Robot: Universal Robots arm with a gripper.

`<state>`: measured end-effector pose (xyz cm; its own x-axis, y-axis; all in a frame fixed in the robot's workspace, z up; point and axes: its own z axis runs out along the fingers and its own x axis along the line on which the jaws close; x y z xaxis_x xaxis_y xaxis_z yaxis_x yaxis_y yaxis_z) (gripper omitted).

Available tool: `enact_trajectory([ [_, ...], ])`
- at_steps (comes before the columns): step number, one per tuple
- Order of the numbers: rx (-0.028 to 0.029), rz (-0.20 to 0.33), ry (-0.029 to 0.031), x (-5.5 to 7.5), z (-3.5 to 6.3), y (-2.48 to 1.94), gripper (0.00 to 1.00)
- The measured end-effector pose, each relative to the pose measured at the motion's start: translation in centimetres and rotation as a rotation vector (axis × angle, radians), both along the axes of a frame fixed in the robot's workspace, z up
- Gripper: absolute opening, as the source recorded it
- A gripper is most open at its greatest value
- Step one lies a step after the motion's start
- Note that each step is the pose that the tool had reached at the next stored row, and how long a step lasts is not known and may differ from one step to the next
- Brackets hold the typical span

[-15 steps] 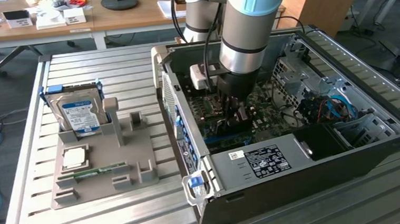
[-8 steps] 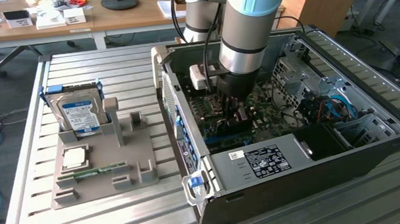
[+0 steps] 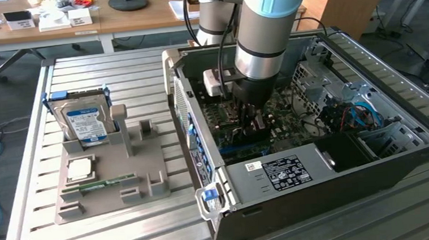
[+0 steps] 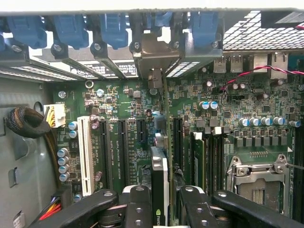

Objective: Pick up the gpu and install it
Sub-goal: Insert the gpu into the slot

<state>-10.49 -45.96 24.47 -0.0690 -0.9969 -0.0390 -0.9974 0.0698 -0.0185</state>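
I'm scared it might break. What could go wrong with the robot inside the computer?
The gripper holds the gpu on edge, low over the motherboard. If it misses its slot, the card could scrape small parts nearby. The memory stick stands just beside it and might get bumped.

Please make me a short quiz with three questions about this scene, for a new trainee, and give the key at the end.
1. True or false: the gripper holds the gpu inside the computer case.
2. Where does the hard drive stand? A) upright in the grey holder outside the case; B) inside the case; C) in the gripper.
3. Fill in: the gpu sits edge-on between the gripper's two black ____.
Key: 1 true; 2 A; 3 fingers.
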Motion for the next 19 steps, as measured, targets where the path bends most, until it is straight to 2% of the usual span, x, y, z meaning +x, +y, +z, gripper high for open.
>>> enact_trajectory([
  [19,0.0016,0.000,-0.0005,-0.15,0.00,0.00,0.27],
])
